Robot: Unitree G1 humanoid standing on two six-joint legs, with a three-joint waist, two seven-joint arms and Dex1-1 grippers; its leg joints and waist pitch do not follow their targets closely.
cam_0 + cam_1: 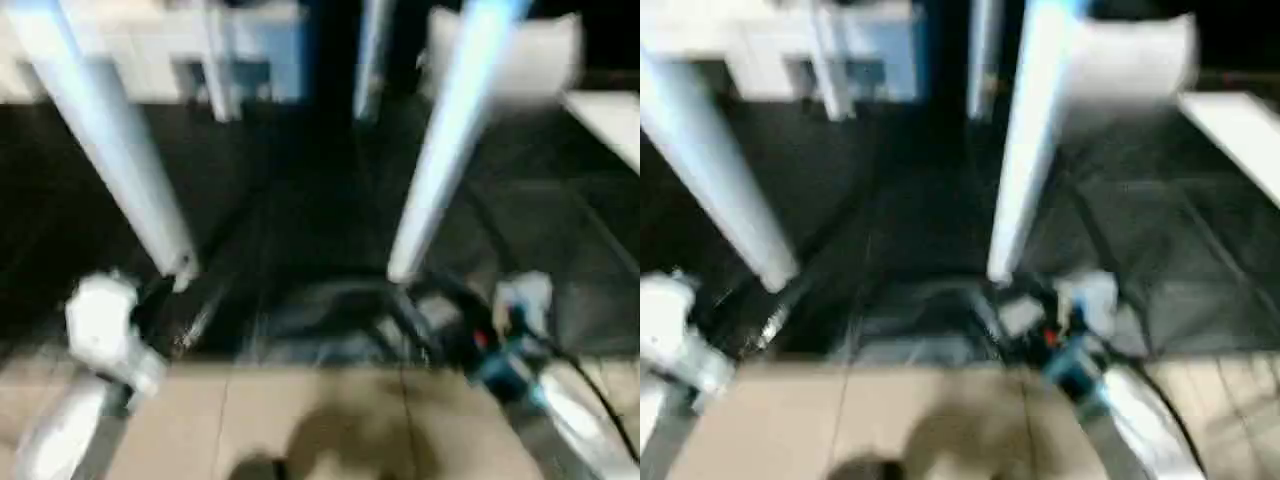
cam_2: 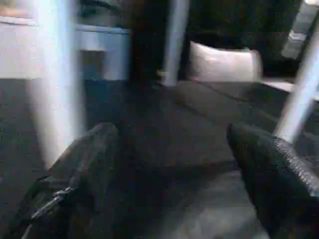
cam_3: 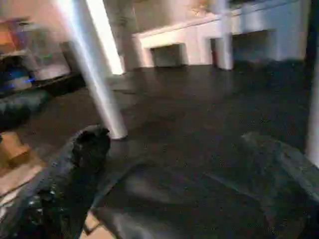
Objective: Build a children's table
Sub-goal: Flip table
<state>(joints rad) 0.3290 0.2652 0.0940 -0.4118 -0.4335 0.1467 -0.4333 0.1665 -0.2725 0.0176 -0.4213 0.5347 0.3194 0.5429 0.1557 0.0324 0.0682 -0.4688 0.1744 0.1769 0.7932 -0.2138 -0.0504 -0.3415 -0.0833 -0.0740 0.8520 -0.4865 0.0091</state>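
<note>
Two white tubular legs of the children's table stand upright on the dark mat, the near left leg and the near right leg, both running out past the picture's top. Two farther legs stand behind them. My left gripper is low by the foot of the left leg, open with nothing between its black fingers. My right gripper is low by the foot of the right leg, open and holding nothing.
A dark mat covers a table top under the legs, with tan floor tiles in front of it. A pale cushion lies at the back right, a white board at the far right, and white furniture at the back left.
</note>
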